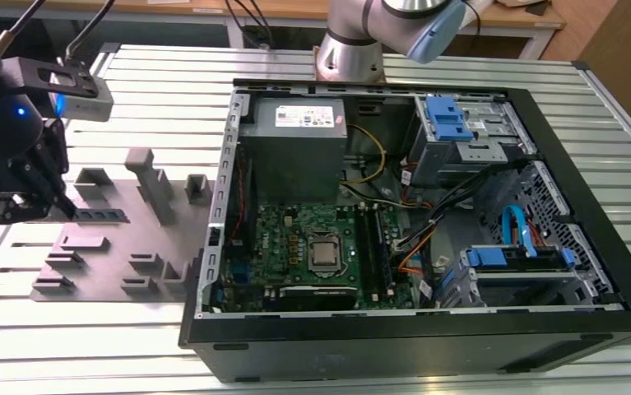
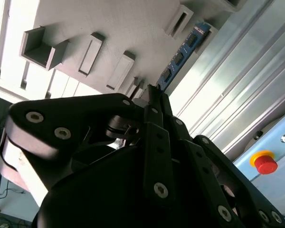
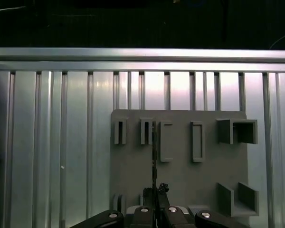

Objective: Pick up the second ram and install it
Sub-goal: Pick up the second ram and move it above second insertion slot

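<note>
Gripper (image 1: 62,210) clamped on the ram (image 1: 101,216) at the fixture plate (image 1: 107,267)

In the exterior view the gripper sits at 9 o'clock from the open case (image 1: 403,350). Its fingers are pinched shut on one end of the ram, which stands on edge over the grey plate. In both wrist views the stick runs straight out from the fingertips.

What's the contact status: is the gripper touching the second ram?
Cannot tell. In the second wrist view the second ram runs in behind the gripper, hiding where they meet; neither contact nor a gap shows plainly.
</note>
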`<state>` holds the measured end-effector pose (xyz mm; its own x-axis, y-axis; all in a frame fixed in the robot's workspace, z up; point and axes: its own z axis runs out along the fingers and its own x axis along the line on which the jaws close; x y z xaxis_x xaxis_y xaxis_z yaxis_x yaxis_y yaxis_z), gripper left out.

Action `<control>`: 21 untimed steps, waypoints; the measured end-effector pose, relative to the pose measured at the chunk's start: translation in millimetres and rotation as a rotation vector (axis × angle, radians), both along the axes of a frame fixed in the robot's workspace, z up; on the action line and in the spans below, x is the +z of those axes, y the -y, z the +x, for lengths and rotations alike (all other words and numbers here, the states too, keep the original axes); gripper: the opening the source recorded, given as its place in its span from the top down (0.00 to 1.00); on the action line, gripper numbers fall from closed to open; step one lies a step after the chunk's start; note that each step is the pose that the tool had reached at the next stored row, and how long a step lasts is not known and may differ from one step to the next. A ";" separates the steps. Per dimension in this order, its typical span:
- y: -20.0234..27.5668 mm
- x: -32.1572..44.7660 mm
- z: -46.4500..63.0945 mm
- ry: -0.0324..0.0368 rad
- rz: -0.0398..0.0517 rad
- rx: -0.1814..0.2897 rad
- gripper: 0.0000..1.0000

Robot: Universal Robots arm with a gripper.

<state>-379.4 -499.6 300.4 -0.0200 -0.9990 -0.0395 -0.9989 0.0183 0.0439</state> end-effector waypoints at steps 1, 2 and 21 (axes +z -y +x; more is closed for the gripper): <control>0.0 1.8 0.0 -0.0001 0.0000 0.000 0.89; 0.0 3.5 0.0 -0.0001 0.0000 0.000 0.89; 0.0 41.4 0.0 -0.0001 0.0035 0.000 0.89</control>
